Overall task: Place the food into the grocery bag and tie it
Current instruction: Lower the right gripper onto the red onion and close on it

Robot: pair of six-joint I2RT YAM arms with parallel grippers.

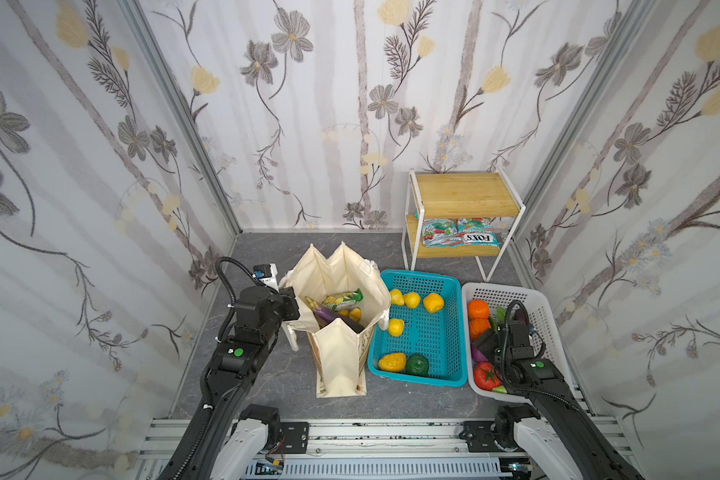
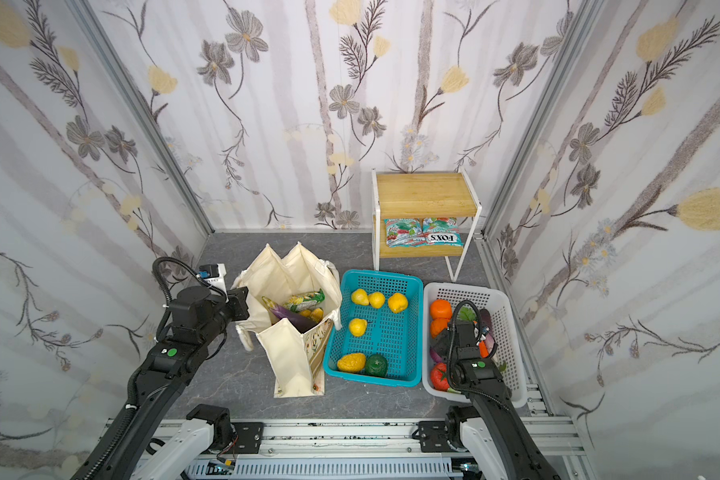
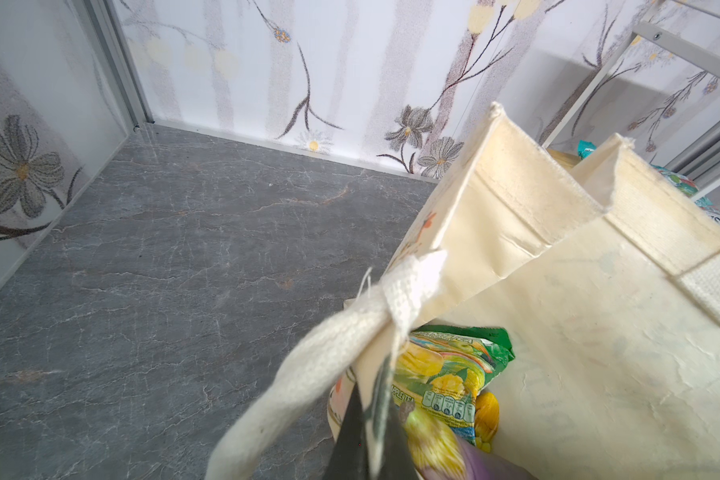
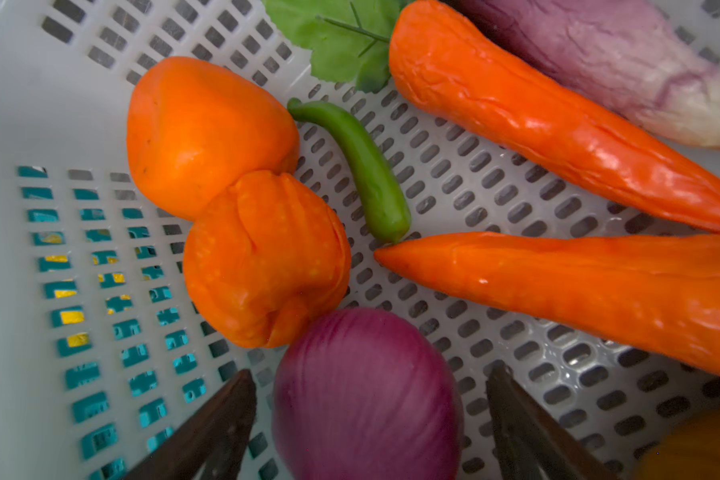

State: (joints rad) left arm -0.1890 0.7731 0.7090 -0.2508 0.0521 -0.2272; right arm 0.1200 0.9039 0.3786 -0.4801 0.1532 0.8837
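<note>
Floral-papered walls enclose a grey marbled tabletop [image 1: 246, 374]. On it, left of centre in both top views, the grocery bag [image 1: 333, 270] [image 2: 283, 270] stands upright with its mouth wide. Inside lie a purple eggplant [image 1: 333, 316], a green snack packet [image 3: 445, 374] and rounded yellow fruit [image 3: 487, 415]. The left gripper [image 3: 375, 415] is clenched on the bag's near-left rim, right where the white rope handle [image 3: 308, 374] joins the cloth.

The right gripper [image 4: 371, 372] is down inside the white basket [image 1: 533, 299], well apart from the bag. Its jaws are spread on either side of a purple onion [image 4: 366, 415]; a thin gap shows at each finger. Just beyond the onion two oranges [image 4: 208, 133] touch each other. A green chilli [image 4: 362, 166] and two carrots [image 4: 578, 291] lie beside them.

Between that basket and the bag sits the teal basket [image 1: 420, 276], which holds yellow fruit [image 1: 411, 299] and a green pepper [image 1: 417, 365]. A small bamboo shelf [image 1: 462, 195] stands against the back wall.
</note>
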